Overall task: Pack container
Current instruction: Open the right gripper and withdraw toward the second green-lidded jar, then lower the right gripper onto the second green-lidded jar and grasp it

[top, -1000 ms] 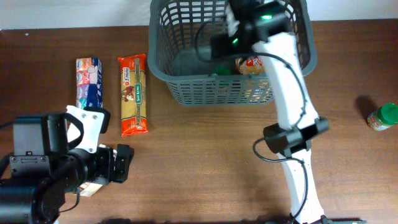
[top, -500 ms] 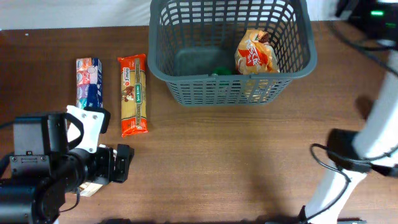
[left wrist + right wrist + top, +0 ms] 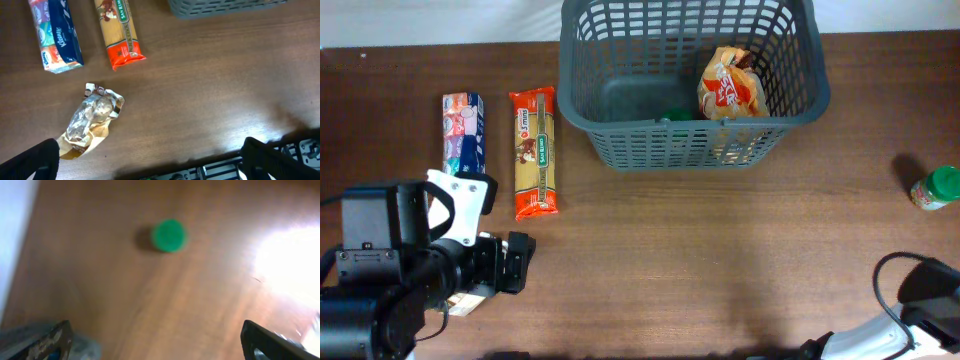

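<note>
Since the right arm (image 3: 930, 290) has withdrawn from the dark grey lattice-sided plastic basket (image 3: 690, 150) at 12 o'clock, leaving an orange snack bag (image 3: 728, 88) inside, right gripper (image 3: 155, 330) and left gripper (image 3: 150, 150) stand apart and empty, making the green-lidded jar (image 3: 935, 188) at 3 o'clock the likely next pick.

A tissue pack (image 3: 462, 132) and a pasta packet (image 3: 534, 152) lie side by side at the left of the brown surface (image 3: 670, 250). A crumpled wrapper (image 3: 92, 119) lies nearer, and a green-lidded jar (image 3: 935, 188) stands at the right edge.

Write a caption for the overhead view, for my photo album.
Grey basket holding an orange snack bag, with a pasta pack, tissue pack and green-lidded jar outside on the wooden table.
</note>
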{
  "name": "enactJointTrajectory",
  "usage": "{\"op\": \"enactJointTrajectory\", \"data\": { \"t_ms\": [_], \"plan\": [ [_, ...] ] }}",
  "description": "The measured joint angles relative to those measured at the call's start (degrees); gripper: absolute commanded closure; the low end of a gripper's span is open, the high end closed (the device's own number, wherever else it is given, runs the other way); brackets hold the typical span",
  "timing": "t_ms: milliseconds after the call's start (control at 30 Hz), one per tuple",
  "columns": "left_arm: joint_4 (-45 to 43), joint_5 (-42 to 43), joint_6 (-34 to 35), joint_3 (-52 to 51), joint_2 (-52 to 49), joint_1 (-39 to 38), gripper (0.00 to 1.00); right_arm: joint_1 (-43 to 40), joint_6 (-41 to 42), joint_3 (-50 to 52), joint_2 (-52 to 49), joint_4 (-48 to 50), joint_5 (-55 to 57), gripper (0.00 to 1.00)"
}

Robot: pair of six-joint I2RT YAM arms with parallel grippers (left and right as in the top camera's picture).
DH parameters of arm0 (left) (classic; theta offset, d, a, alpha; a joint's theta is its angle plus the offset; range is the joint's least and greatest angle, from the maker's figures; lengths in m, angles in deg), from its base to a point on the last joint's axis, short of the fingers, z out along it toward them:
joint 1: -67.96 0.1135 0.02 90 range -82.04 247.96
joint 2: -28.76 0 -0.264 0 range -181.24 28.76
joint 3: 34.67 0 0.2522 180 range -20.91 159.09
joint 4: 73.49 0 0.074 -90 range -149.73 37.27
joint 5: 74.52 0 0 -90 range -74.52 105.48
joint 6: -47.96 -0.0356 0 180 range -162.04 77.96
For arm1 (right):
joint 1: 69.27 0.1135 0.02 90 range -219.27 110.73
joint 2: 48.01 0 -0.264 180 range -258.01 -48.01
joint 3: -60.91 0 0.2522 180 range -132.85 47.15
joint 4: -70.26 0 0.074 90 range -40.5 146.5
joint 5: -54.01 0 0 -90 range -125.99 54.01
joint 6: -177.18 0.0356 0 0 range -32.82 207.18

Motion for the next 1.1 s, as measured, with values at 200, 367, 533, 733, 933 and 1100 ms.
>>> {"op": "enactJointTrajectory", "data": {
  "t_ms": [200,367,533,733,933,1100],
  "plan": [
    [0.04,0.00,0.00,0.00,0.00,0.00,0.01,-5.97,0.74,12.24,-0.02,6.99,0.42,0.01],
    [0.04,0.00,0.00,0.00,0.00,0.00,0.01,-6.01,0.96,20.61,-0.02,13.70,0.37,0.01],
    [0.02,0.00,0.00,0.00,0.02,0.00,0.01,-4.90,0.68,28.41,-0.35,20.52,0.37,0.01],
    [0.02,0.00,0.00,0.00,0.00,0.00,0.01,-4.76,0.52,30.01,-6.95,21.24,-0.31,0.01],
    [0.04,0.00,0.00,0.00,0.00,0.00,0.01,-3.91,0.39,30.56,-9.25,23.78,-0.50,0.01],
    [0.02,0.00,0.00,0.00,0.00,0.00,0.01,-0.17,-0.37,29.05,-9.68,24.46,-0.50,0.01]
  ]
}}
